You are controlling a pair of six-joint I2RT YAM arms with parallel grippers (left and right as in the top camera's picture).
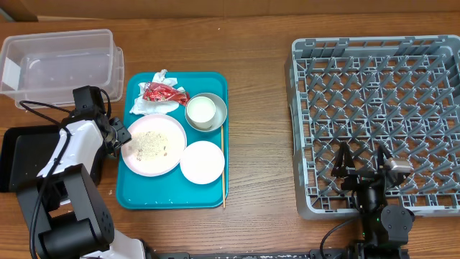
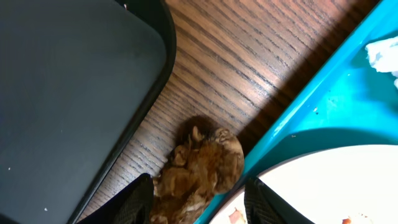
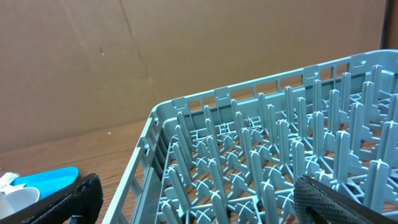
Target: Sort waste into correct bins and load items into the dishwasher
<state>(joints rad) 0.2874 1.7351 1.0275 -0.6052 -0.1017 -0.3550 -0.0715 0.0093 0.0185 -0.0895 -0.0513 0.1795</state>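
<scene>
So, a brown scrap clump is found on the counter between black tray and teal tray, just ahead of the left claw, spread apart either side of it.

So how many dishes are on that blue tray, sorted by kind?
Plates: 2, the large plate with rice on it and the small white plate.
Bowls: 1, the grey bowl.
Cups: 1, the white cup, which seems to sit inside the bowl.
Total: 4.
</scene>
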